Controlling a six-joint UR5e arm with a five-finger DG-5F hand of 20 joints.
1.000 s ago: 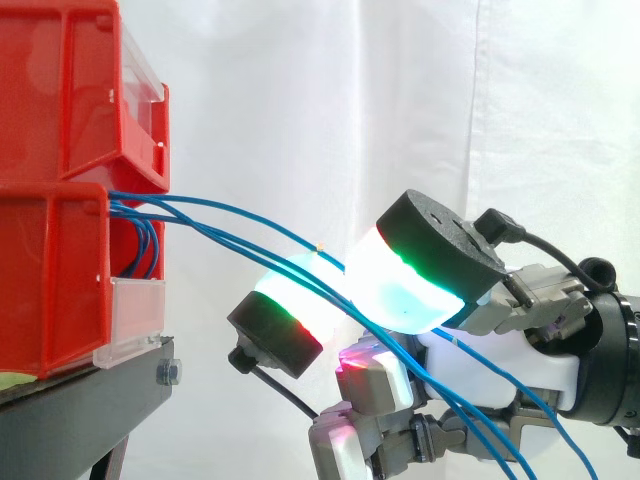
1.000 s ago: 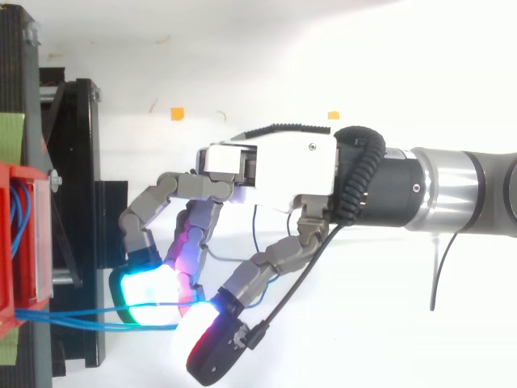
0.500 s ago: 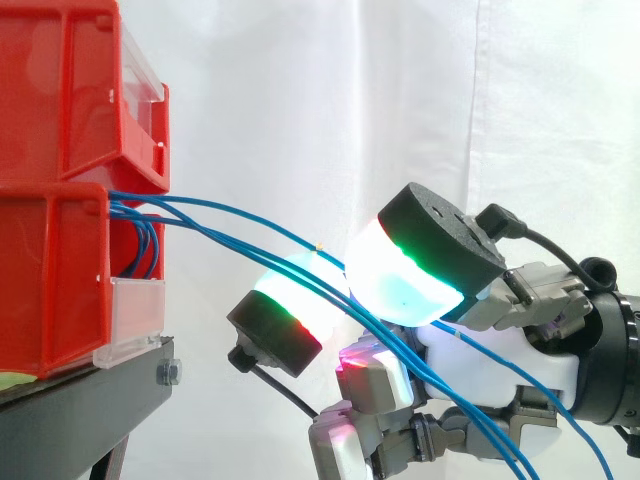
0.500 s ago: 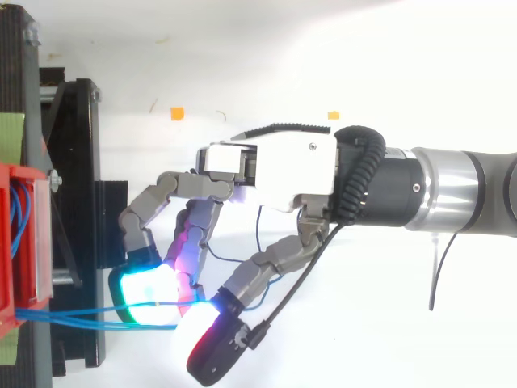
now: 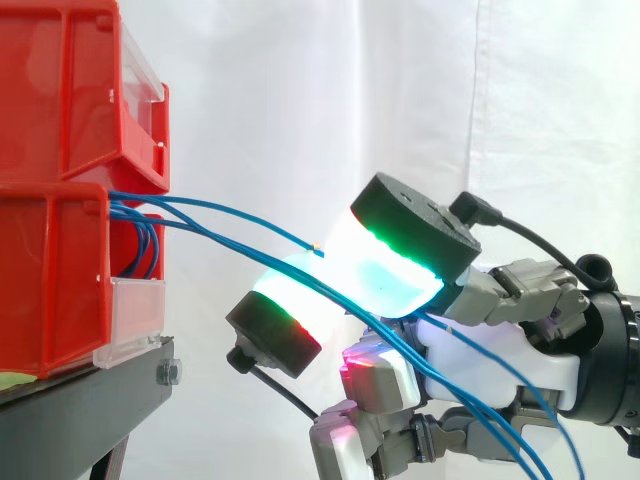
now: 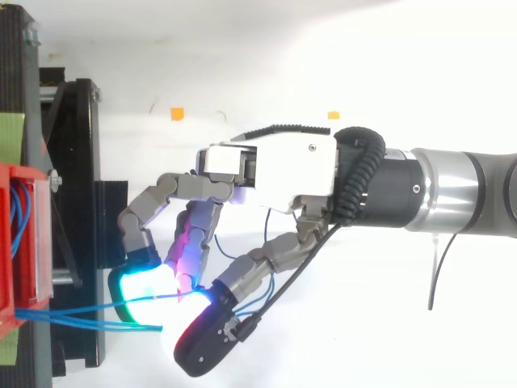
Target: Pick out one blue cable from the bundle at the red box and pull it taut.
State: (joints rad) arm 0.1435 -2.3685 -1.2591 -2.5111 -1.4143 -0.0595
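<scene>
1. The blue cables (image 5: 185, 202) are thin, smooth, round strands. They come out of the front of the lower red box (image 5: 50, 280) at 9 o'clock in the side view. From there they fan out in shallow curves and slope down towards 5 o'clock.
2. The hand (image 6: 275, 166) sits at 4 o'clock, its fingers curled. Two thick, rounded pads (image 5: 385, 275) with matte black backs and a cyan-green glow are pressed together, and the uppermost cable runs in between them. The other strands pass under the larger pad and across the white palm.
3. The box is glossy moulded plastic with a clear label strip (image 5: 135, 310) on its lip. A second red bin (image 5: 60, 90) is stacked on it.
4. Both rest on a flat black metal stand (image 5: 80, 410) with a bolt (image 5: 168, 372) at its corner.
5. A softly folded white curtain (image 5: 400, 100) hangs behind.
</scene>
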